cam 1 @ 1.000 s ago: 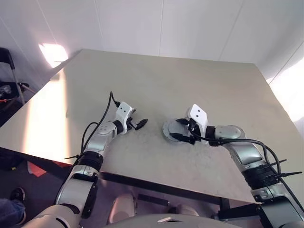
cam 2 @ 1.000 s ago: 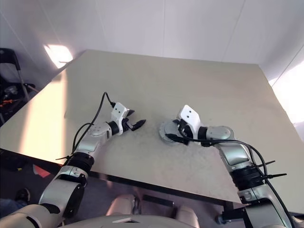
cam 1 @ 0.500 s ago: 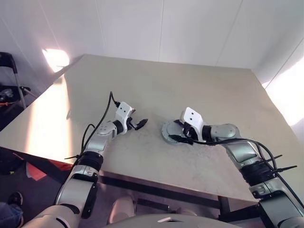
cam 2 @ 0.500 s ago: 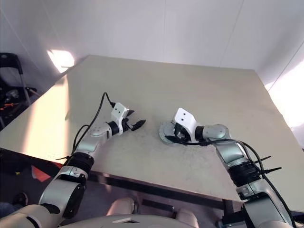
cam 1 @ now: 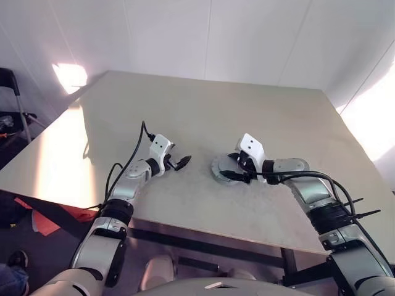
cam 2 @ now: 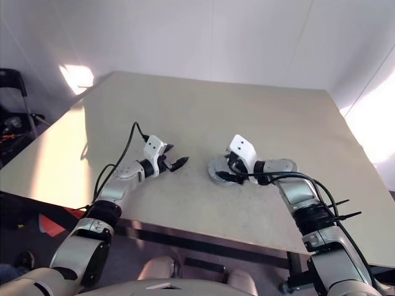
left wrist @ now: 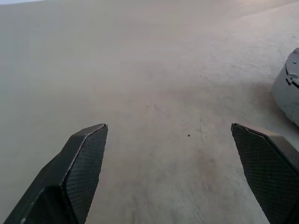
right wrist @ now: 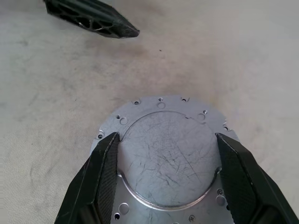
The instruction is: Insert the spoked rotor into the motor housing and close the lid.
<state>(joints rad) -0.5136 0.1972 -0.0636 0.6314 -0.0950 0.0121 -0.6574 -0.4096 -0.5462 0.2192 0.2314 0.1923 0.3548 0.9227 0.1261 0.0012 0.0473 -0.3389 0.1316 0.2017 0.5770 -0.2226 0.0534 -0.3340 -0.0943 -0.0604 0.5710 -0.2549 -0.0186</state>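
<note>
A round silver-grey metal disc [right wrist: 168, 154] with small holes round its rim and a scratched raised centre lies flat on the table. I cannot tell whether it is the lid or the motor housing. No windings show, and the spoked rotor is out of view. My right gripper [right wrist: 167, 135] straddles the disc, one finger against each side of the raised centre, shut on it. My left gripper [cam 1: 183, 161] hovers open and empty just left of the disc [cam 1: 223, 168], pointing toward it. In the left wrist view the disc's pale side wall [left wrist: 290, 88] is beyond the fingertips.
The beige table [cam 1: 203, 111] stretches far behind and to both sides of the grippers. Its front edge [cam 1: 203, 237] runs close below both arms. A black chair frame [cam 1: 9, 92] stands off the table's left side.
My right forearm has swung slightly while its gripper stays on the disc. The left gripper has kept still. The head camera has shifted a little.
</note>
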